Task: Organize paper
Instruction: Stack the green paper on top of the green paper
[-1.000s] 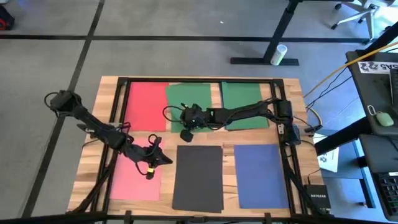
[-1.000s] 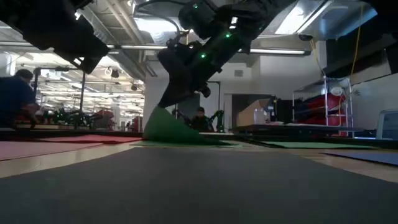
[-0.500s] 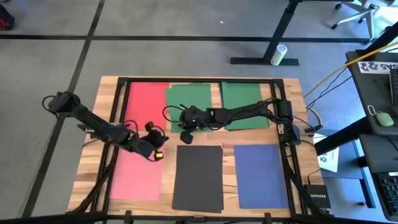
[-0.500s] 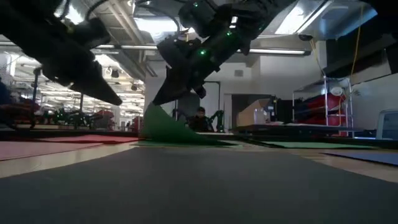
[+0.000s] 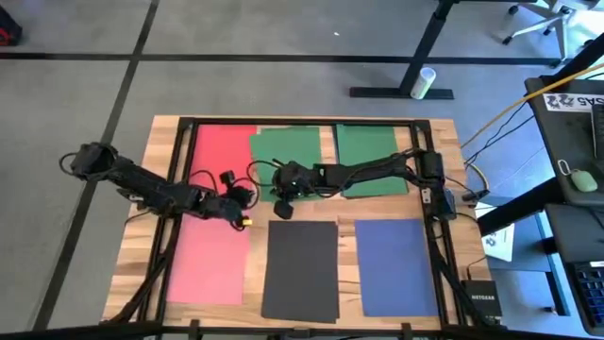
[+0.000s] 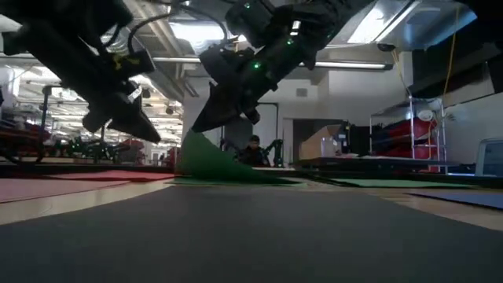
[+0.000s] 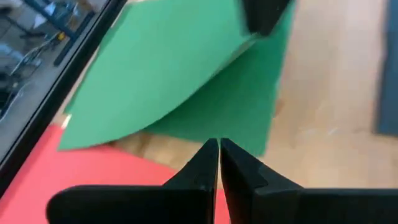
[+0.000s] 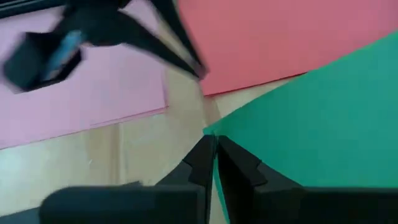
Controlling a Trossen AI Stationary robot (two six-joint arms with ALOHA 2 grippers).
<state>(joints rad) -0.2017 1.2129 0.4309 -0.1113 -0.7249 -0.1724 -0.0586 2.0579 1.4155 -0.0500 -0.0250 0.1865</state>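
Left tool (image 5: 247, 195) closed, hovering mid-table; right tool (image 5: 276, 186) pinched closed, arm outstretched.

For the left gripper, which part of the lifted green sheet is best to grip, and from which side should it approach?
Probably the raised corner of the green sheet, approached from the red sheet side. The right gripper holds that corner curled up off the table, so the edge there is free, while the rest lies flat. The left gripper is close beside it, fingers together, and would have to open first.

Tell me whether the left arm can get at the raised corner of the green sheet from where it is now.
Probably yes. The left gripper, fingers shut, sits above the table between the red sheet and pink sheet, near the green sheet. Its lifted corner is pinched by the right gripper, crowding it.
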